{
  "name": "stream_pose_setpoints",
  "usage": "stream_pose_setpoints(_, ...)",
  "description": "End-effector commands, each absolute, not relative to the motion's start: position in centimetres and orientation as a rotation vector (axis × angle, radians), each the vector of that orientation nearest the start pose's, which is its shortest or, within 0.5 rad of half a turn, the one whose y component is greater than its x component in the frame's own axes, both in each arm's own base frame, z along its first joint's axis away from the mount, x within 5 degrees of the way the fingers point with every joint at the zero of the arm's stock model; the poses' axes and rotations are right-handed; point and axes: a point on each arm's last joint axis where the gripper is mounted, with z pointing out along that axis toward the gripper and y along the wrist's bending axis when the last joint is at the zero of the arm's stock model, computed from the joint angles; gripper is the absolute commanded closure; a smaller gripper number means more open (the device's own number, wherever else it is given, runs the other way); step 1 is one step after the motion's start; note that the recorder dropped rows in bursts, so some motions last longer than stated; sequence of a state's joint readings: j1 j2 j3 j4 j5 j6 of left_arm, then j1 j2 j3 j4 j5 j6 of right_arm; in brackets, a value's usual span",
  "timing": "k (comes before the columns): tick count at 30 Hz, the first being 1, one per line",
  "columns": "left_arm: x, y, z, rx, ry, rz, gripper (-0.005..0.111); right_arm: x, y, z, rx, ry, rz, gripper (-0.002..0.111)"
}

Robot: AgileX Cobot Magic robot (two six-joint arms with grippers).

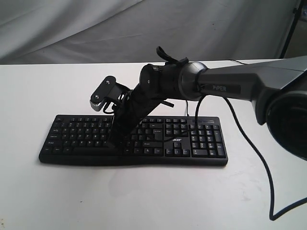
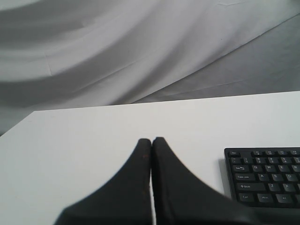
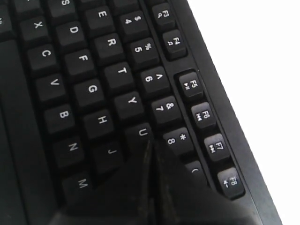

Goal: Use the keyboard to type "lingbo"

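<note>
2 pressed-together right fingers (image 3: 171, 187) hide the keyboard (image 3: 89, 89) keys past U.

1. The keyboard (image 1: 192, 143) lies on the table (image 1: 144, 201), under the right pincer (image 1: 114, 143).
2. This pincer's tip stands at the letter keys. In the exterior view, the number pad (image 1: 207, 140) lies well apart to its right.
3. Just beside the tip are the U key (image 3: 140, 132), the J key (image 3: 110, 152) and the 8 key (image 3: 177, 139).
4. The left pincer (image 2: 151, 140) is over bare table, with the keyboard's left end near it but apart.
</note>
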State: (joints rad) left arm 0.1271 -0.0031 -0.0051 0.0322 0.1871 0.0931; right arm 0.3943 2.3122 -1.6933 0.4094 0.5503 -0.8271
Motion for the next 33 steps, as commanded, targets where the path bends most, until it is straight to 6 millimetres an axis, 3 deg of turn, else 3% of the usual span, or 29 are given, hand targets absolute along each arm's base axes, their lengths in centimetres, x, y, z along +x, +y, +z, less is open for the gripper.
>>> stream_pose_setpoints(1,5.6,0.7,19.7,-0.006,1.668,0.190,0.106,44.6,20.7,13.1,-1.175,2.304,0.238,0.108)
stream_pose_setpoints(4,5.6,0.7,19.7,-0.006,1.668,0.190,0.106,44.4,20.6,14.5,-1.177,2.289,0.243,0.108)
stream_pose_setpoints(11,5.6,0.7,19.7,-0.006,1.668,0.190,0.106,43.2,21.6,15.6,-1.234,2.297,0.284,0.108)
stream_pose_setpoints(18,5.6,0.7,19.7,-0.006,1.668,0.190,0.106,42.1,23.7,15.3,-1.279,2.279,0.314,0.108)
stream_pose_setpoints(24,5.6,0.7,19.7,-0.006,1.668,0.190,0.106,42.5,23.9,15.4,-1.233,2.247,0.300,0.108)
stream_pose_setpoints(33,5.6,0.7,19.7,-0.006,1.668,0.190,0.106,42.5,23.8,13.2,-1.235,2.277,0.307,0.108)
